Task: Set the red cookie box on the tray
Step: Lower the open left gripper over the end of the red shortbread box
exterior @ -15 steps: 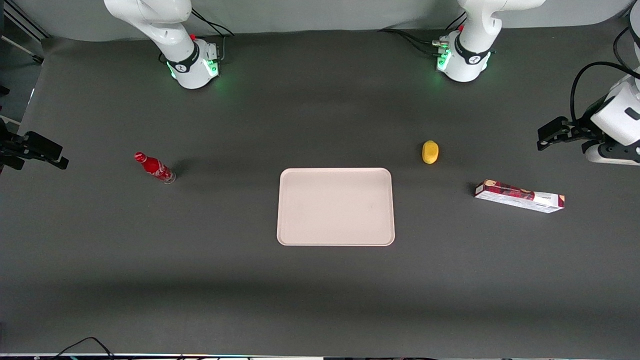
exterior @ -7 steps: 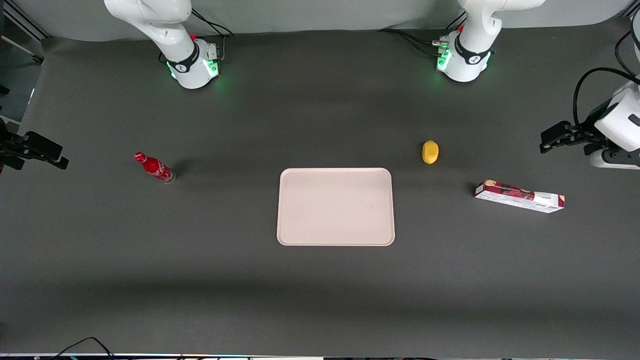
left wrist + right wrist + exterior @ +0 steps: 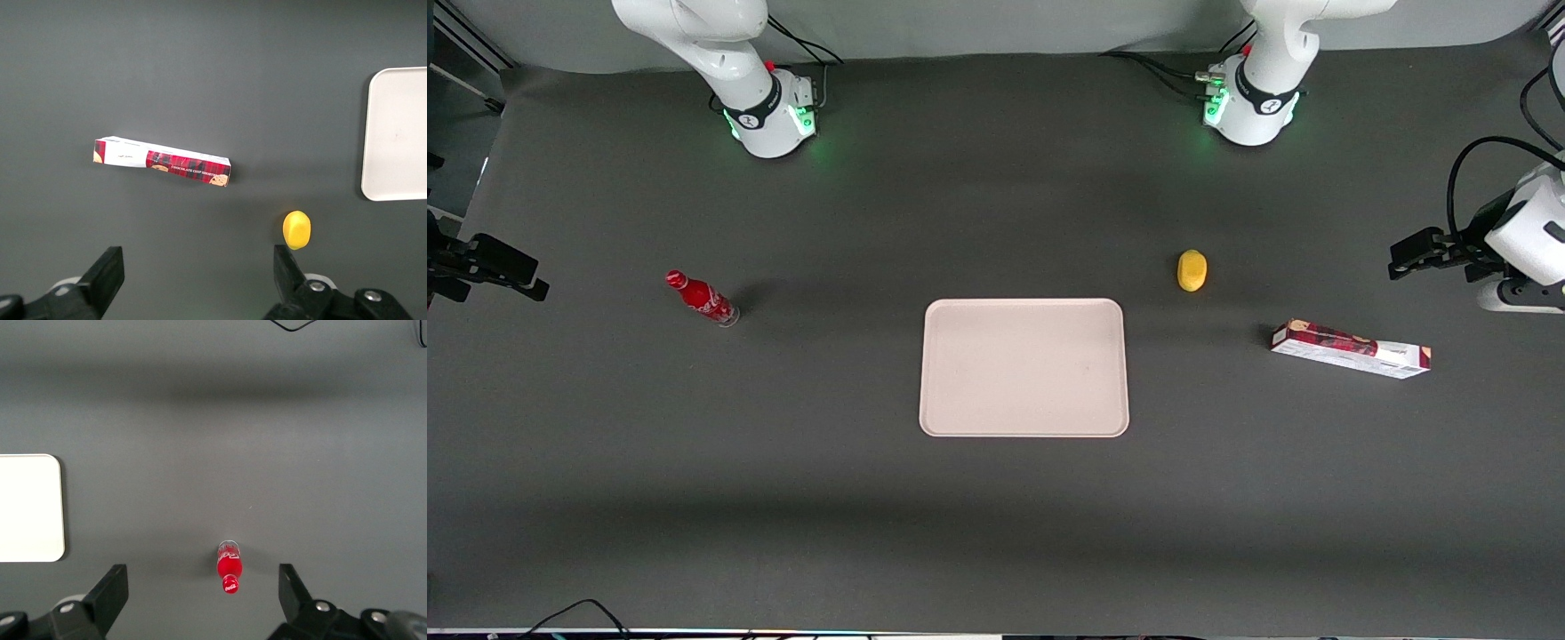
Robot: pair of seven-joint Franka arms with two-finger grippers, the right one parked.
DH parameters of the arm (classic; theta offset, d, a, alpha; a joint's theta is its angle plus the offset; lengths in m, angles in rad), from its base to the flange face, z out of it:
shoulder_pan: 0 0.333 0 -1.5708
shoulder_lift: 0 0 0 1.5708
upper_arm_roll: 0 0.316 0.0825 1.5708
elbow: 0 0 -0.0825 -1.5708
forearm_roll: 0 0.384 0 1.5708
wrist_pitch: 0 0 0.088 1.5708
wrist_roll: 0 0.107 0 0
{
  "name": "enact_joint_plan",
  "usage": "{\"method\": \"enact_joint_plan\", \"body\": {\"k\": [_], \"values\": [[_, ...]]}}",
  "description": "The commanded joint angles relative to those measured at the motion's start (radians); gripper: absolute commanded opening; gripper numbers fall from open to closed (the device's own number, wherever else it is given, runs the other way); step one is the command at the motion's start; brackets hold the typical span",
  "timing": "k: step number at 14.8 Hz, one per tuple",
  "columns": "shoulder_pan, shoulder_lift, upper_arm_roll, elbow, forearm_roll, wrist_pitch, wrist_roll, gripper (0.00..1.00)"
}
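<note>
The slim cardboard red cookie box (image 3: 1351,349) is lying flat on the table, well apart from the smooth, rounded tray (image 3: 1024,367); the gripper (image 3: 198,280) is hovering nearby, fingers spread wide

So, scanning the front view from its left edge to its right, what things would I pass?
Small red bottle → tray → yellow lemon-like object → red cookie box → the left arm's gripper, open, above the table at the working arm's end.

The red cookie box (image 3: 162,162) reads "CHOCOLATE CHIP"; the bottle's (image 3: 228,567) script is illegible.
</note>
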Motion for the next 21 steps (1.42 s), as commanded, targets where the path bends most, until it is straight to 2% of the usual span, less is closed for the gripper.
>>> {"method": "enact_joint_plan", "body": {"k": [1,3,5,8,13,16,21], "values": [[0.020,0.025,0.002,0.029,0.004,-0.026,-0.210,1.00],[0.024,0.043,0.002,0.029,0.023,-0.020,-0.231,1.00],[0.033,0.063,0.001,0.030,0.082,0.000,-0.102,1.00],[0.048,0.075,0.002,0.029,0.087,-0.001,0.358,1.00],[0.062,0.130,0.027,0.018,0.087,0.031,0.933,1.00],[0.065,0.167,0.044,-0.031,0.087,0.151,1.302,1.00],[0.063,0.172,0.047,-0.160,0.060,0.411,1.727,1.00]]}}
